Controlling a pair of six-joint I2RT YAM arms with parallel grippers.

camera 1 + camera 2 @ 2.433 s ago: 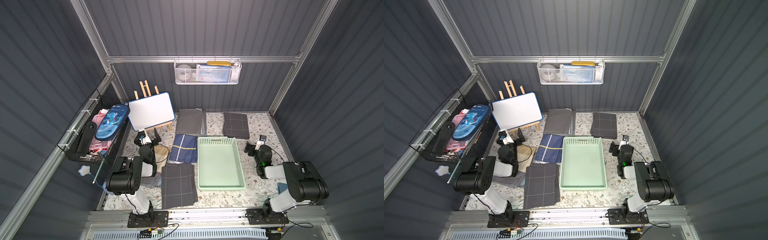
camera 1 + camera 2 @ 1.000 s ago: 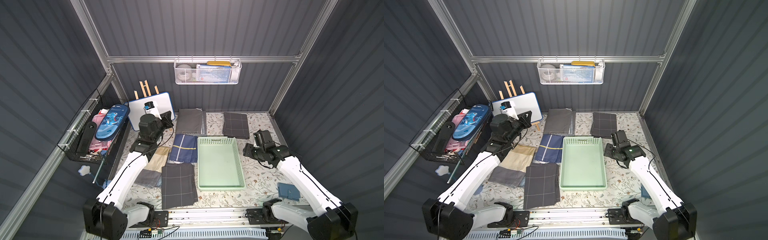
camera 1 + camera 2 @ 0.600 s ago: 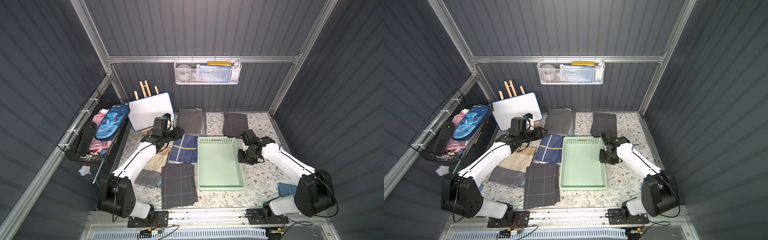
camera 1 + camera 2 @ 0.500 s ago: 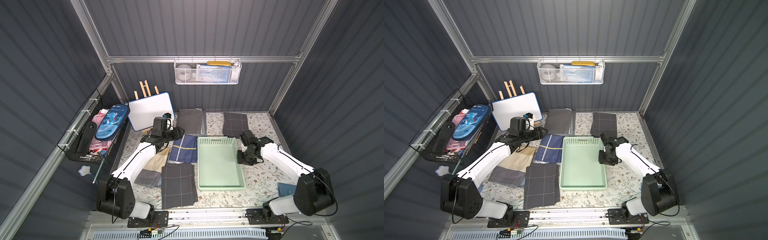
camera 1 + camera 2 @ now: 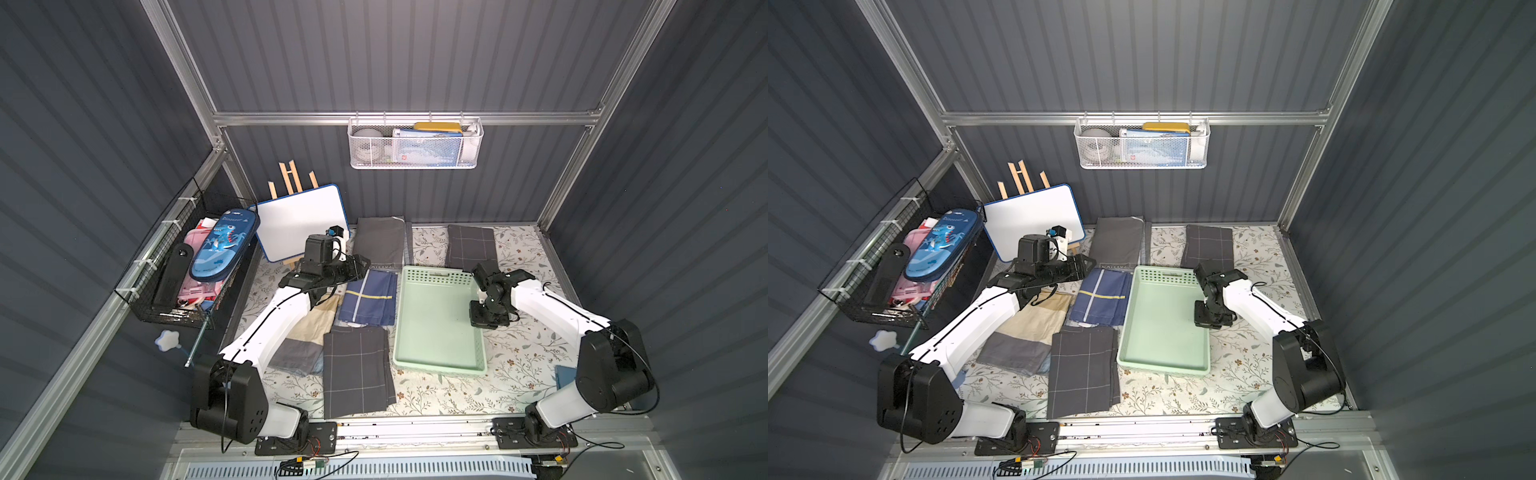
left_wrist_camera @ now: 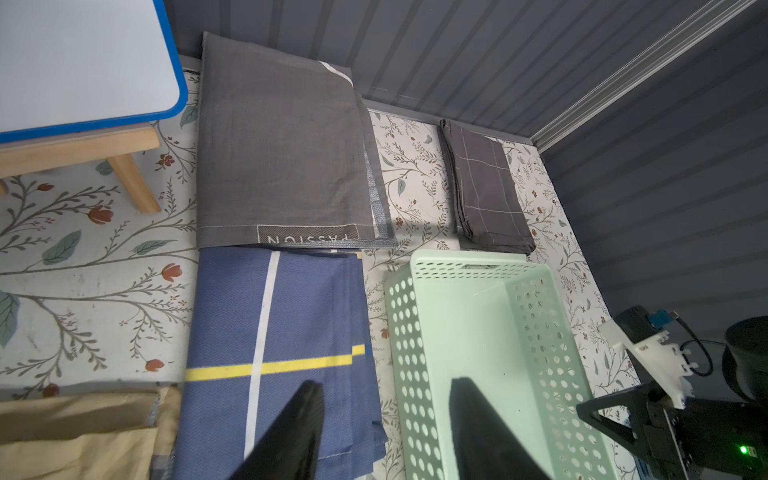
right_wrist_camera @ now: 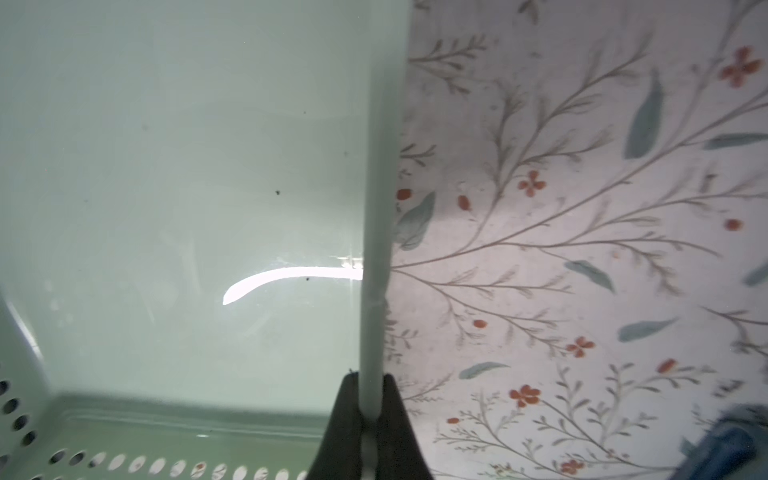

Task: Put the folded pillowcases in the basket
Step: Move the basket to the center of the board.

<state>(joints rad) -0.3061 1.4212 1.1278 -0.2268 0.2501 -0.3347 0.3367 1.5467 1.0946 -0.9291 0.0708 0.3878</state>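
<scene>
Pale green perforated basket (image 5: 432, 272): on the floral worktop (image 5: 519, 365), right of centre. The right end effector (image 7: 366, 380): clamped on the basket's side wall. The left end effector (image 6: 386, 384): jaws partway apart, holding nothing, raised by the navy folded pillowcase (image 5: 368, 299), lying just beside the basket, outside it.

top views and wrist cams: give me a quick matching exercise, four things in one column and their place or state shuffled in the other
Things
1. right gripper
2. left gripper
3. navy pillowcase
4. white mesh basket

Place or state
a. hanging up high at the back
b. shut on a side wall of the mint basket
c. open, holding nothing
d. lying flat beside the mint basket

Pairs: 1-b, 2-c, 3-d, 4-a
</scene>
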